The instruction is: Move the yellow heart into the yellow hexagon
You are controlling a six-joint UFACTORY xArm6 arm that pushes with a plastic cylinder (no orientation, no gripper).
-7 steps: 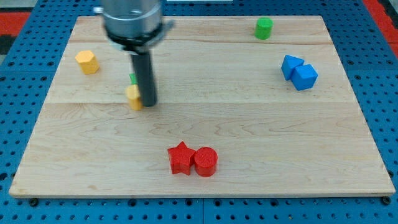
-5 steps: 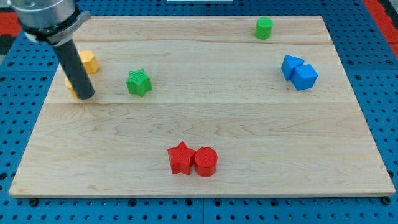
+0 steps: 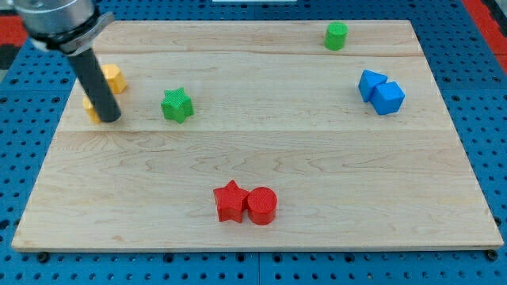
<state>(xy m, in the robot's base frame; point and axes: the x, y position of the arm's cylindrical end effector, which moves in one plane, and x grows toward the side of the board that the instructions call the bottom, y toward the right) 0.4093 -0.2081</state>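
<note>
The yellow hexagon (image 3: 114, 77) sits near the board's left edge, partly behind my rod. The yellow heart (image 3: 91, 109) lies just below and left of it, mostly hidden behind the rod; I cannot tell whether the two touch. My tip (image 3: 109, 119) rests on the board at the heart's right side, touching it, and left of the green star (image 3: 177, 104).
A green cylinder (image 3: 336, 36) stands at the view's top right. Two blue blocks (image 3: 381, 91) sit together at the right. A red star (image 3: 230, 201) and a red cylinder (image 3: 261, 206) touch near the view's bottom middle. The wooden board (image 3: 317, 158) lies on a blue pegboard.
My tip swept left from beside the green star, pushing the yellow heart across to just below the yellow hexagon. The green star is now uncovered. Little has moved in the last half second.
</note>
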